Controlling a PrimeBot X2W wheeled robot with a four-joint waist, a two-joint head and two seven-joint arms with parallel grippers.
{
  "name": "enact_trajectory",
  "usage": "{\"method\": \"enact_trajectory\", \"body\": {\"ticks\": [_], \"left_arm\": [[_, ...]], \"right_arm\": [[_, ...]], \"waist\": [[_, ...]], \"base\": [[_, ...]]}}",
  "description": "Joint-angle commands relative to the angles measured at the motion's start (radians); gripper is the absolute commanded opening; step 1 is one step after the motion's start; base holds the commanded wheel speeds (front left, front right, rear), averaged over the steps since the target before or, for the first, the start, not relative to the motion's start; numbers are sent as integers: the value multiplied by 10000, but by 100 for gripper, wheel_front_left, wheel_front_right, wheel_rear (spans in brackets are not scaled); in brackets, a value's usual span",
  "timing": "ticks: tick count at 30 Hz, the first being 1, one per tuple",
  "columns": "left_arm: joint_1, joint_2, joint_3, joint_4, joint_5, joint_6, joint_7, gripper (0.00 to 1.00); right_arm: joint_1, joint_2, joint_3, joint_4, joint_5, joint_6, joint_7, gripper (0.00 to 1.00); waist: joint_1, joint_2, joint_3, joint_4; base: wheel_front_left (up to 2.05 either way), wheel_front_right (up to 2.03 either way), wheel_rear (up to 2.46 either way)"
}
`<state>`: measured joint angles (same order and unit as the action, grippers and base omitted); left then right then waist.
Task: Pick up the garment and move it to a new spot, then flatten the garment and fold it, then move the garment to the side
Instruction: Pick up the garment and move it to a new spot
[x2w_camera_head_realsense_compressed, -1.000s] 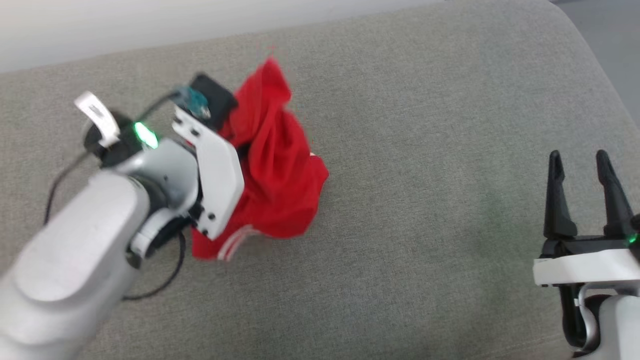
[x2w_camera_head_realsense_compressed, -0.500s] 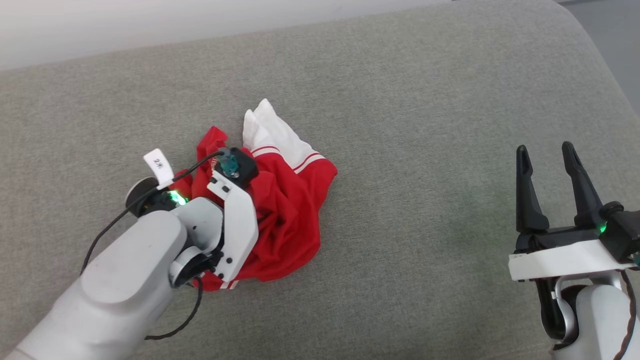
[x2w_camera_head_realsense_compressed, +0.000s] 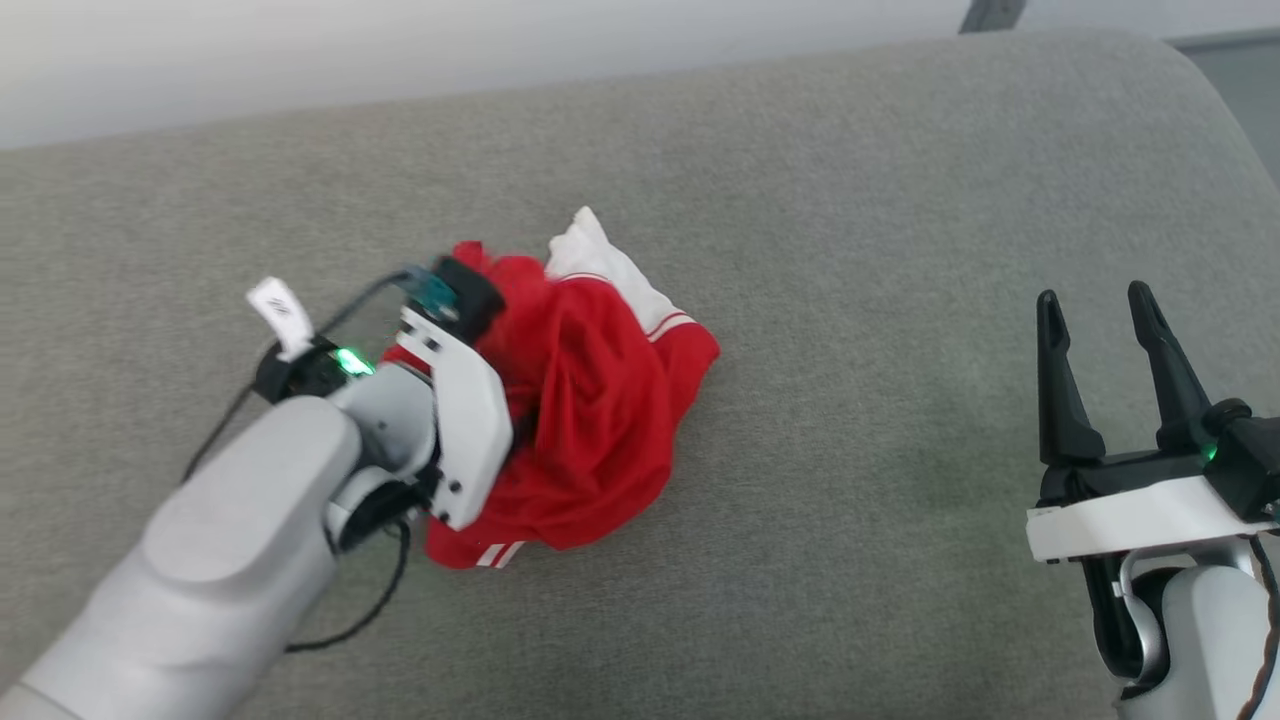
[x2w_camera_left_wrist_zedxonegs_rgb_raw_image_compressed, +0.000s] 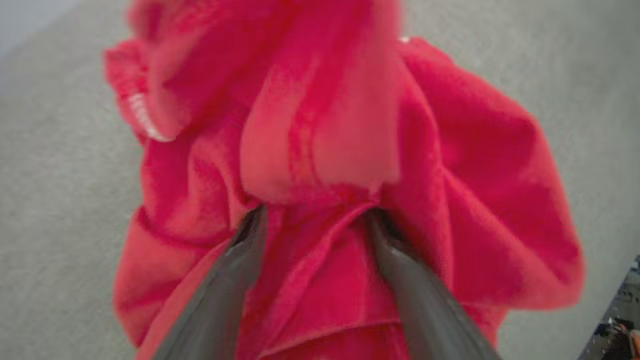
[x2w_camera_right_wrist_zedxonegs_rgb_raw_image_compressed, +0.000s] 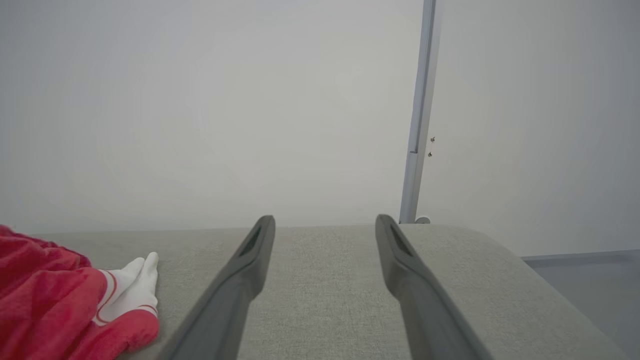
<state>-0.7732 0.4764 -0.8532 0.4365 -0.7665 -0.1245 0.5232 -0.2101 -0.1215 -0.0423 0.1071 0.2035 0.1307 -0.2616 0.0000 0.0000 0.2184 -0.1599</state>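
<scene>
We see left gripper (x2w_camera_left_wrist_zedxonegs_rgb_raw_image_compressed: 315, 212) spread wide, tips sunk in crumpled red garment (x2w_camera_head_realsense_compressed: 600, 420), fabric bunched between and ahead of its fingers, garment heaped on grey cushion (x2w_camera_head_realsense_compressed: 880, 200), well apart from right gripper (x2w_camera_head_realsense_compressed: 1093, 292), also wide, garment off to its left

Left arm (x2w_camera_head_realsense_compressed: 210, 560): pale grey rounded forearm, green wrist light (x2w_camera_head_realsense_compressed: 349, 361). Just beside the light: white paper tag (x2w_camera_head_realsense_compressed: 280, 312), white bracket plate (x2w_camera_head_realsense_compressed: 465, 425) with dark screws, thin black cable (x2w_camera_head_realsense_compressed: 395, 585). Right gripper (x2w_camera_head_realsense_compressed: 1093, 292): 2 long dark tapered fingers, white base.
</scene>
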Motion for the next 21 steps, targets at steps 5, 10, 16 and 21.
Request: {"method": "enact_trajectory", "body": {"ticks": [5,10,16,21], "left_arm": [[491,441,584,-628,-249,155,-1136,100],[1169,890,1164,-1256,-231,462,-2564,100],[2149,1157,1924,-1850,-263,965,-4537,100],[2950,1332,2413,-2125,-376,1251,-5785,100]], "right_arm": [[216,-112,-30,13,32,2,-48,100],[388,-233,-32,30,2,2,-48,100],[682,-276,-130,-18,57,2,-48,100],[899,-324,-139,29,53,2,-48,100]], "waist": [[0,0,-414,413],[0,0,-725,725],[0,0,-1166,1092],[0,0,-1456,1242]], "base": [[0,0,0],[0,0,0],[0,0,0],[0,0,0]]}}
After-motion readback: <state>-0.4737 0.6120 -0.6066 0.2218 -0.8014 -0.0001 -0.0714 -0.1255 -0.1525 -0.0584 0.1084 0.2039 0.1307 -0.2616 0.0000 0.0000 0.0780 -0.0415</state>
